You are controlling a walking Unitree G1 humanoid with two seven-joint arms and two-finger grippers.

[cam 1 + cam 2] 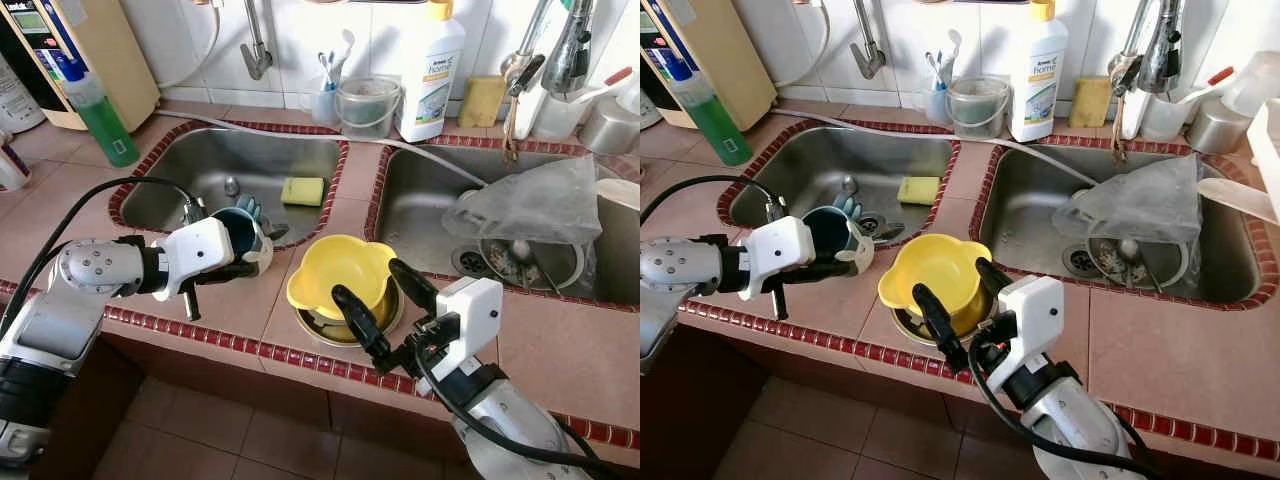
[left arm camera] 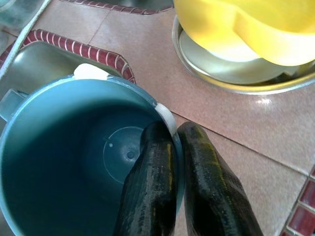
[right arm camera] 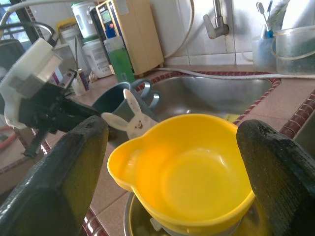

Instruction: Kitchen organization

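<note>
My left gripper (image 2: 172, 162) pinches the rim of the blue cup (image 1: 235, 232), one finger inside, forearm level over the counter (image 1: 560, 350). At three o'clock, my right gripper (image 1: 375, 300) gapes wide, reaching forward, fingers flanking the yellow bowl (image 1: 340, 270), holding nothing.

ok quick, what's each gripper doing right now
Left gripper: shut on the rim of the teal cup, one finger inside, one outside.
Right gripper: open, fingers either side of the yellow bowl, not gripping.
</note>
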